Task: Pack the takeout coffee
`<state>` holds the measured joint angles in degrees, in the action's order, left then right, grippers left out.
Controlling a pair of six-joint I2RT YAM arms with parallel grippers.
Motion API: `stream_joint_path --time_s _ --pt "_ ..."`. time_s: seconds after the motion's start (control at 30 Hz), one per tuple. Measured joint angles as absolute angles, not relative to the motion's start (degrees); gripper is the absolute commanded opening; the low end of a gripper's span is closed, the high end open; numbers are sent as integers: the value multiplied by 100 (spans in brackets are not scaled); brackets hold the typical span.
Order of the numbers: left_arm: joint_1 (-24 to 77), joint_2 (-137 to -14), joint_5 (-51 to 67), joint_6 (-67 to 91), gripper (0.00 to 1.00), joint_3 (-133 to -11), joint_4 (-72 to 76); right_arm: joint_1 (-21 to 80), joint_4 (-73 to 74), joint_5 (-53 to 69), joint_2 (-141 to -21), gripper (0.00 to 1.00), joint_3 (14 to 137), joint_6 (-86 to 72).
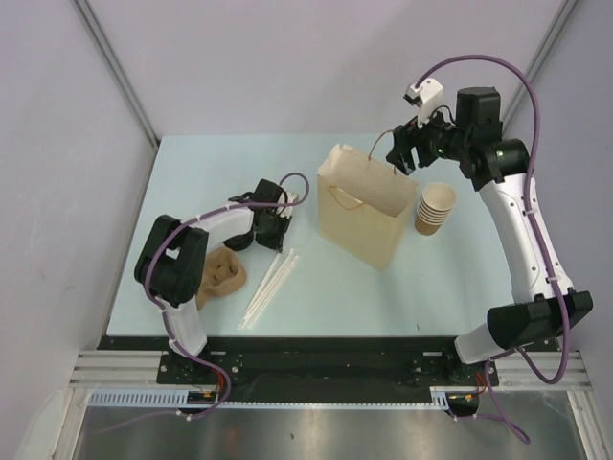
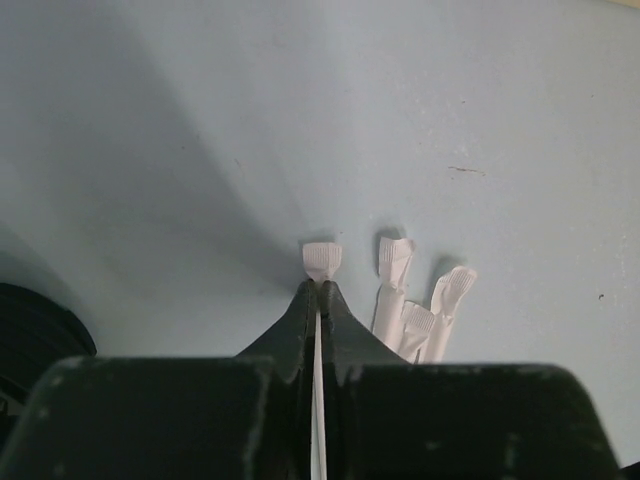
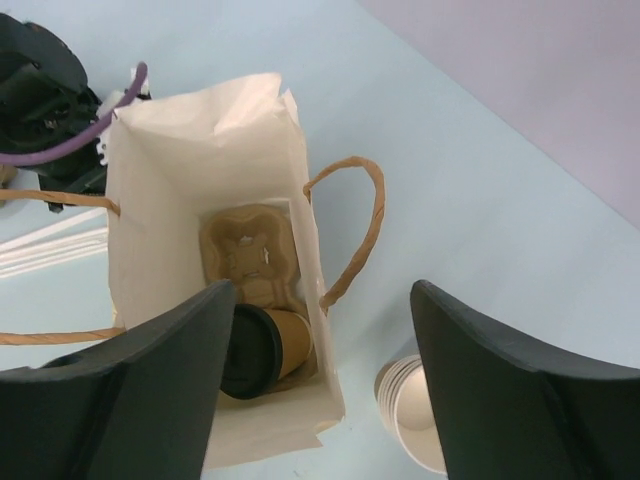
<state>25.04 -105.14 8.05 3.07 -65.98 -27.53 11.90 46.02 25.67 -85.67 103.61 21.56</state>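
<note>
1. Your right gripper [image 3: 322, 292] hangs over the open bag [image 3: 200, 130], fingers spread wide and holding nothing.
2. The coffee [image 3: 262, 350] is inside the bag, down at the bottom. It is tilted, black lid toward your left finger in the right wrist view, and it touches one end of the carrier [image 3: 250, 250] lying there.
3. Your left gripper [image 2: 318, 290] is pinched tight on a straw [image 2: 322, 260]; its wrapped end pokes just past the fingertips.
4. The other straws [image 2: 395, 280] lie on the table [image 1: 192, 172] just beside that one.
5. The cup stack [image 1: 434, 208] stands on the table just beside the bag, on your right arm's side.
6. A brown moulded piece [image 1: 222, 273] lies near your left arm; it is a cup carrier.
</note>
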Motion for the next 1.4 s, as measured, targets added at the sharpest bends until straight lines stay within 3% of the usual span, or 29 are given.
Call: stream_joint_path --time_s 0.13,0.27,0.93,1.17,1.4 --pt "2534 -10536 786 314 0 -6722 -2895 1192 4582 2545 -8471 95 10492 2088" --pt "2539 -10506 878 311 0 -7074 -3236 1192 4543 2545 -8451 100 10551 1994" --pt "2539 -8766 1767 -757 0 -10803 -3621 1100 4407 2462 -7981 100 10547 1494" --pt "2539 -8595 2220 -1039 0 -11509 -2617 1002 4163 2469 -7824 100 10545 1295" --pt "2571 -8788 3944 -873 0 -11609 -902 720 4132 2495 -7817 100 10543 1105"
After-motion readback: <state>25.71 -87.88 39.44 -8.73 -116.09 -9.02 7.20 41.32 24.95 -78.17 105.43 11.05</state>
